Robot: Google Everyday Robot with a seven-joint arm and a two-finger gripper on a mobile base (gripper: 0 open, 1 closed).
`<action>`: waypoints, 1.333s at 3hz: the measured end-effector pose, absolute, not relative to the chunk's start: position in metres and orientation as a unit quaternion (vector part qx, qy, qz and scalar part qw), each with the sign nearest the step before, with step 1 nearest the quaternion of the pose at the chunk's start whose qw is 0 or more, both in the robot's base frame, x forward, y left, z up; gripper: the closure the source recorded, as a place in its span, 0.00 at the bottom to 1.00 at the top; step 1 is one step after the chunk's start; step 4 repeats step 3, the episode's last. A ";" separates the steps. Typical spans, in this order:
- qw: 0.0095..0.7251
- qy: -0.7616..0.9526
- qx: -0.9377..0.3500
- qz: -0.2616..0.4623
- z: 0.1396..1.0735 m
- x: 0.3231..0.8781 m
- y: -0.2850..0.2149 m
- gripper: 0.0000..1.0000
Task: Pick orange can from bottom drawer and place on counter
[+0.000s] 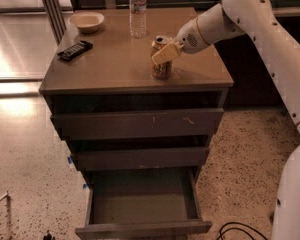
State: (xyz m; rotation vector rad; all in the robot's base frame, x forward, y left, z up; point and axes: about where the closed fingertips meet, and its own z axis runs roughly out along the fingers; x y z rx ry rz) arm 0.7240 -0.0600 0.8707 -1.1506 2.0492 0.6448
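The orange can [161,69] stands upright on the counter [105,66], near its front right. My gripper [163,54] reaches in from the right and is opening around the can's upper part. One pale finger [166,53] lies across the can's front, and the other is hidden behind it. The bottom drawer [142,228] is pulled open below, and its inside shows nothing in it.
A clear water bottle [138,11] stands at the back of the counter. A pale bowl [86,21] and a flat black device [75,50] lie at the left. The two upper drawers stand slightly out. A black cable [240,230] lies on the floor at right.
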 end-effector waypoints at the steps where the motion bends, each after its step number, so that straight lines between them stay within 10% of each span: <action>1: 0.345 0.789 -0.443 0.248 0.871 0.724 -0.060 0.11; 4: 0.345 0.789 -0.443 0.248 0.871 0.724 -0.060 0.00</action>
